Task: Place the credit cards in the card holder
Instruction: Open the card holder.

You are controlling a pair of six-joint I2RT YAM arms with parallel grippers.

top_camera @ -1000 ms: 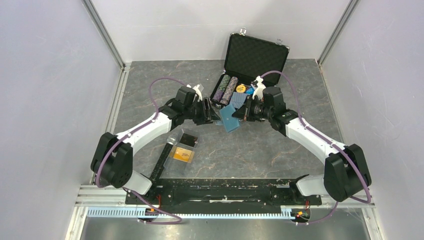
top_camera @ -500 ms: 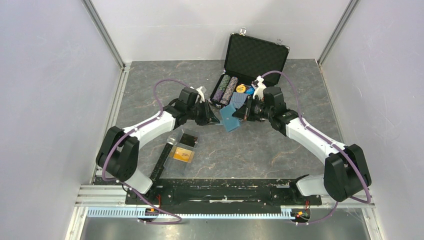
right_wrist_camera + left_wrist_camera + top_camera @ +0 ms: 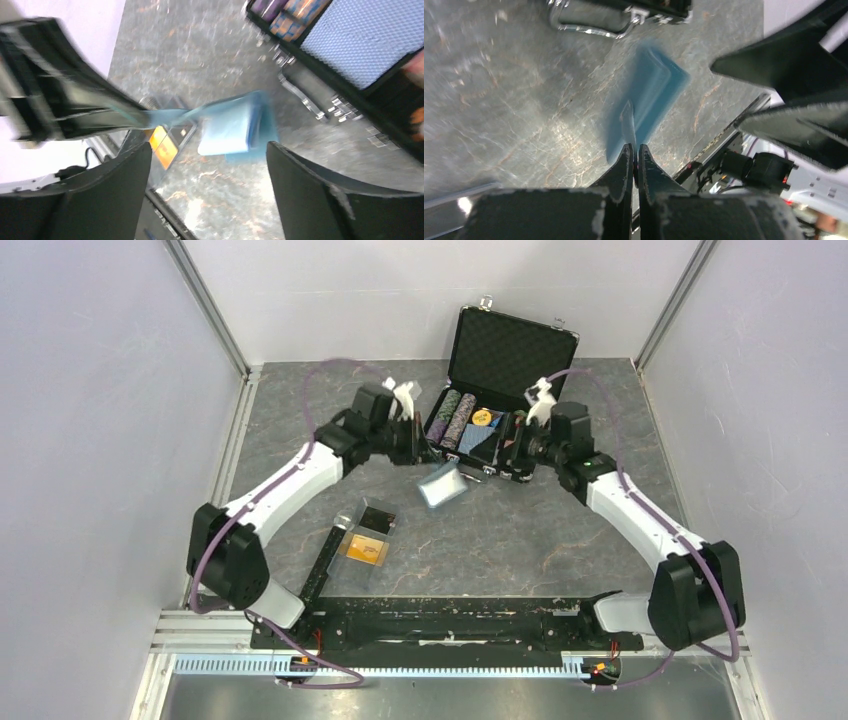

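Note:
The teal-blue card holder (image 3: 441, 485) hangs unfolded over the table's middle, its paler inside (image 3: 227, 131) facing the right wrist camera. My left gripper (image 3: 417, 443) is shut on a thin edge of the card holder's flap (image 3: 627, 117), seen edge-on between the fingertips (image 3: 633, 148). A blue strip runs from that gripper to the card holder in the right wrist view. My right gripper (image 3: 512, 452) stands open beside the black case, jaws wide apart (image 3: 209, 148) and empty. An orange credit card (image 3: 363, 549) and a black one (image 3: 377, 519) lie at the near left.
The open black metal-edged case (image 3: 512, 348) stands at the back, holding striped poker chips (image 3: 455, 416) and a blue patterned deck (image 3: 480, 440). Its metal handle (image 3: 589, 25) is close to the card holder. A long black strip (image 3: 322, 562) lies beside the cards.
My right gripper has opened, let go of the card holder and drawn back toward the case. The left gripper has shut on the flap and risen, and the holder has swung open to the left.

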